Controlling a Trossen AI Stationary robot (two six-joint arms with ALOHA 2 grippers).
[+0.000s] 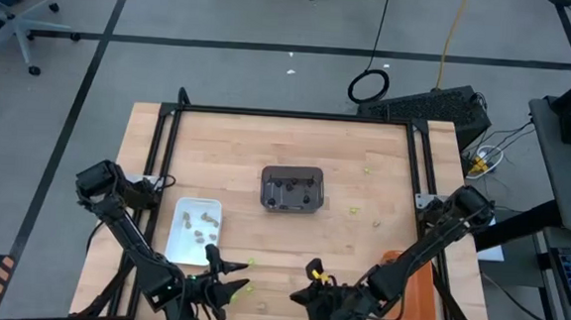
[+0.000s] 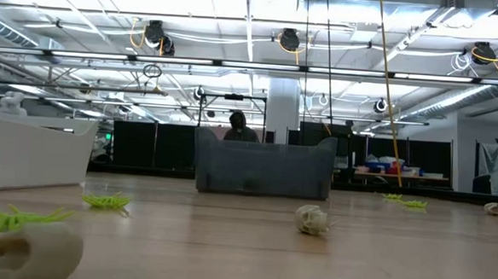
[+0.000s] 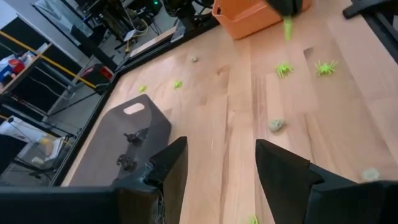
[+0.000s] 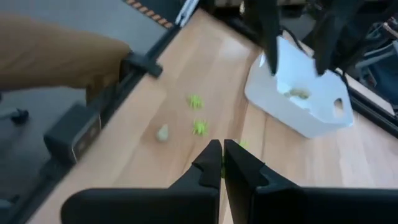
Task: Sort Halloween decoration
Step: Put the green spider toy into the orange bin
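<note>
Hovering well above the table, left end effector [image 1: 215, 265] spread, right end effector [image 1: 315, 274] closed.

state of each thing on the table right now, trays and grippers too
left gripper: open, empty, above the table's near edge
right gripper: shut
white tray: holds tan trinkets
grey tray: holds dark trinkets
orange tray: contents hidden by the right arm
green trinkets: loose on the table
</note>
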